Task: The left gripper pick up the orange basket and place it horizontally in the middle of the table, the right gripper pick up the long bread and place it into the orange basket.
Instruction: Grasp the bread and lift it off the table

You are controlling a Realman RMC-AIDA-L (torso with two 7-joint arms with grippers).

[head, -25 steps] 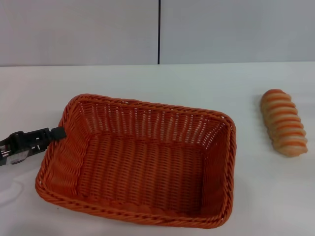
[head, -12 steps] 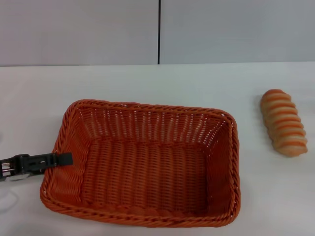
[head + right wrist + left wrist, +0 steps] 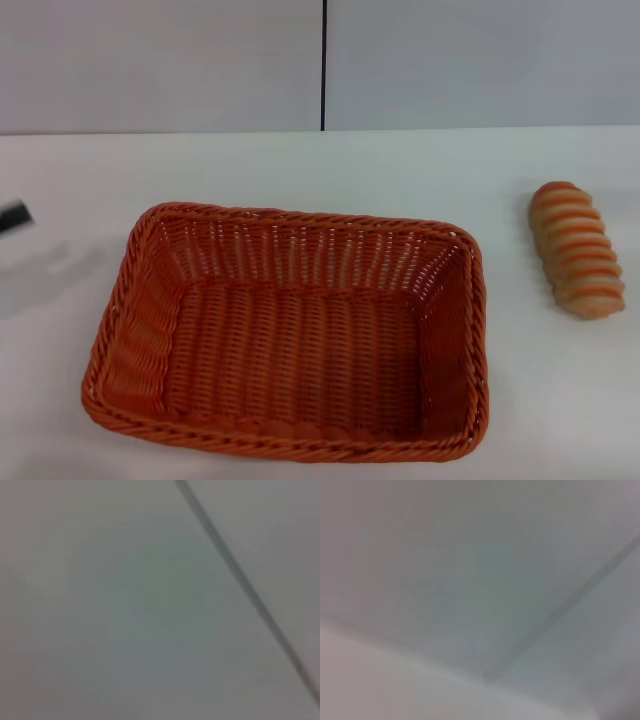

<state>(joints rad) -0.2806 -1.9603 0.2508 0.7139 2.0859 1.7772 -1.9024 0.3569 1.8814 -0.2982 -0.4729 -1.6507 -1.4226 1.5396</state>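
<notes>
A wide white bench (image 3: 330, 165) seen from the robot's head camera. A large orange woven basket (image 3: 290, 335) sits flat on the bench, near the middle, its long side running left to right, and it is empty. Nothing grips it.

At the far left edge of this view, a small dark blurred sliver is the left claw (image 3: 14, 216), well apart from the basket. Whether its fingers are wide or narrow cannot be told. The right claw is not visible in any view.

The long bread (image 3: 577, 249), a small tan loaf with orange-brown stripes, lies on the bench well to the right of the basket, untouched.

Judging from this, the first half of the task looks finished: the basket is set down level and released. What remains is for the right claw to lift the bread and put it in the basket.

Only the head view shows the basket and bread. Both wrist views show just pale blurred surfaces crossed by a dark seam.
</notes>
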